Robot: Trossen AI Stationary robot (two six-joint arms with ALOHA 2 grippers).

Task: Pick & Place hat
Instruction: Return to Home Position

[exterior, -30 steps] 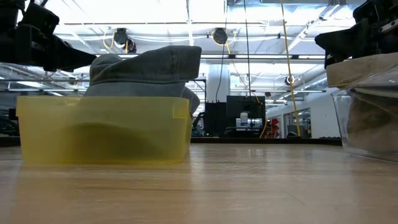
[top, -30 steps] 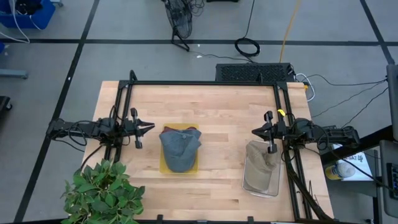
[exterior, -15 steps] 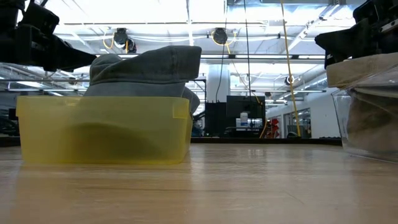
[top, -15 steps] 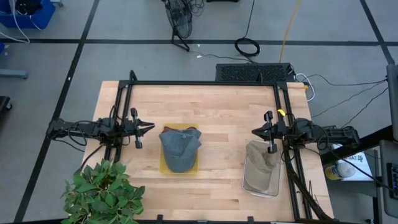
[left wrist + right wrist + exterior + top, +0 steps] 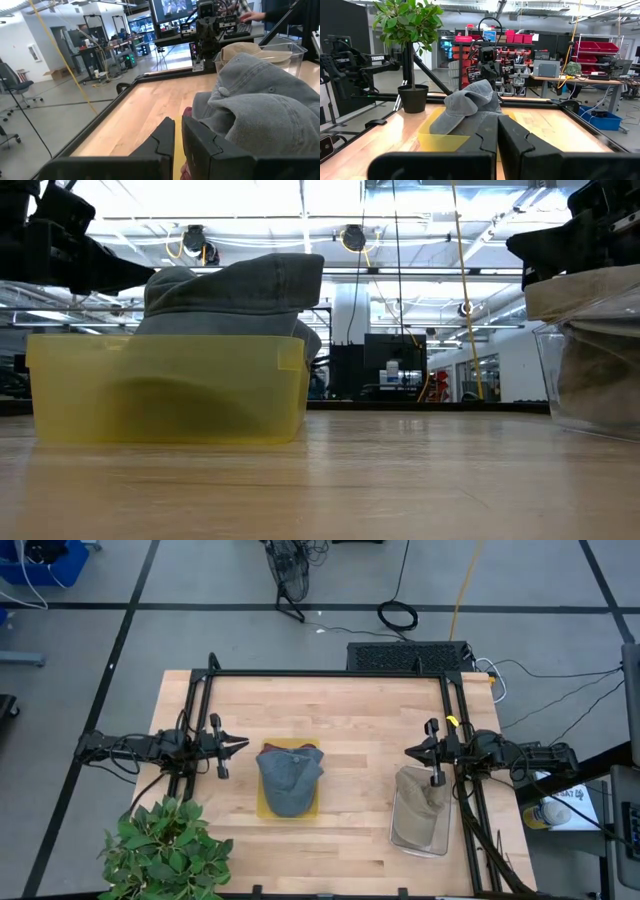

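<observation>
A grey cap (image 5: 290, 780) sits crown up in a shallow yellow tray (image 5: 262, 808) at the table's middle; it rises above the tray wall (image 5: 170, 385) in the low view. A tan hat (image 5: 421, 798) lies in a clear bin (image 5: 420, 840) at the table's right. My left gripper (image 5: 241, 744) hovers slightly open, left of the tray, pointing at the grey cap (image 5: 260, 115). My right gripper (image 5: 408, 752) hovers shut above the bin's far end, pointing at the grey cap (image 5: 470, 107).
A potted plant (image 5: 165, 850) stands at the table's near left corner. A black frame (image 5: 330, 673) runs along the far edge and both sides. Bare wood lies between tray and bin. A person's hand (image 5: 252, 15) shows beyond the table.
</observation>
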